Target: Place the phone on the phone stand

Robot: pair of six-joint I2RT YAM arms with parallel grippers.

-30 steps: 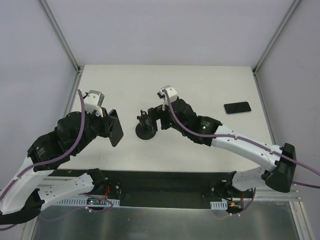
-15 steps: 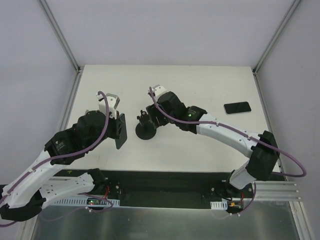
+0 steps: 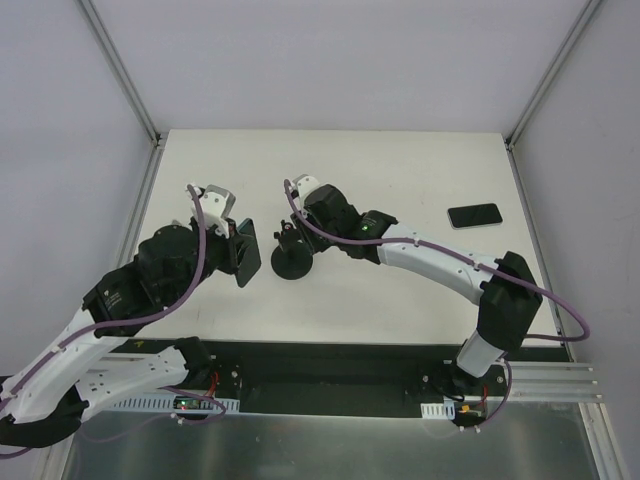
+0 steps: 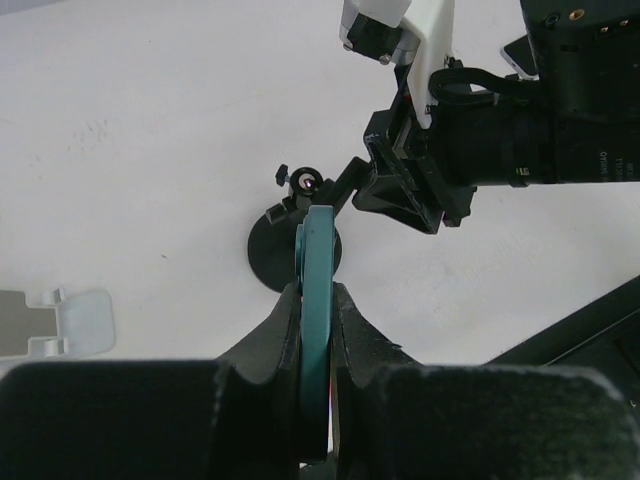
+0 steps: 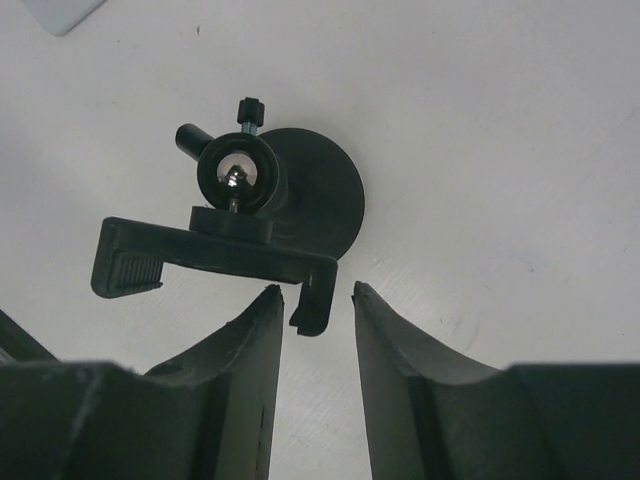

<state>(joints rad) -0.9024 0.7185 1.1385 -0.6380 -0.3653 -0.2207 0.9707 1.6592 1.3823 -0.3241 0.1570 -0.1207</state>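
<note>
1. Two arms were bent in toward the middle of the table.
2. Left gripper was squeezed tight on the phone, holding it on its edge, near the phone stand.
3. Right gripper was a little open, its fingers on either side of the cradle end.
4. Another phone lay far off right.

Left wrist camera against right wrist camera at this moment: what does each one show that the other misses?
Only the left wrist view shows the phone, seen edge-on and upright, clamped in the left gripper just short of the stand.

Only the right wrist view looks down on the cradle at the stand's top. One hooked end of it lies in line with the gap of the open right gripper; whether they touch is unclear.

Both show the stand's round black base on the white table.
</note>
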